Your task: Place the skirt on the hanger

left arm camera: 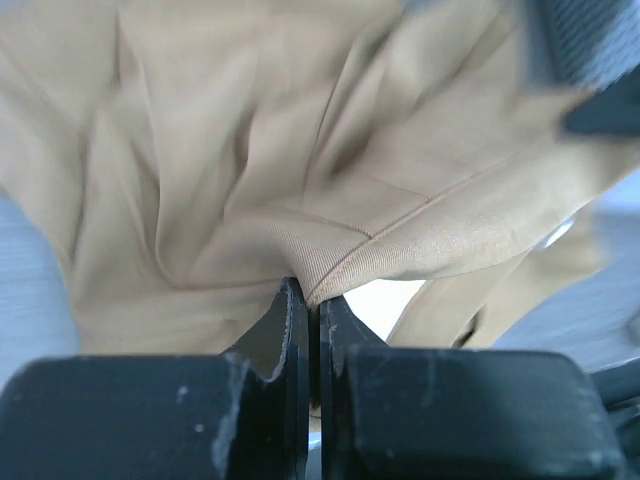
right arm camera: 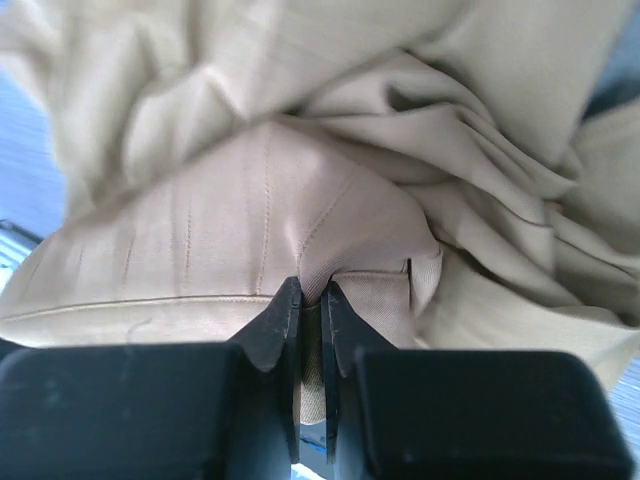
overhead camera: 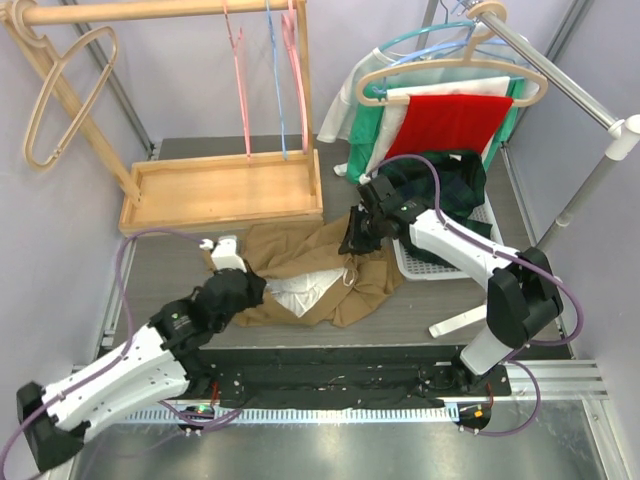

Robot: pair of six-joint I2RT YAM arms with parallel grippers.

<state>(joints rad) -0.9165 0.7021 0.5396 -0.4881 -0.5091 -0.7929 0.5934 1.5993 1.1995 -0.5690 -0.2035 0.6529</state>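
Skirt (overhead camera: 320, 272): tan, crumpled, held edge raised, rest on table (overhead camera: 175, 268), between wooden rack (overhead camera: 220, 190) and arm bases.
Left gripper (left arm camera: 310, 297): jaws nearly together, fabric fold pinched at skirt's near-left edge.
Right gripper (right arm camera: 312, 297): likewise, nipping seamed edge on far-right side.
Step, judged: two-handed grasp made, lift begun.
Next calls for: raise further, spread waistband, carry to free hanger (overhead camera: 60, 95) rear left; intended hanger uncertain.

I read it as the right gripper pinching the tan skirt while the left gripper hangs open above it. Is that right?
Not quite. The left gripper is not open: the left wrist view shows it shut on a fold of the tan skirt. The right gripper does pinch the skirt.
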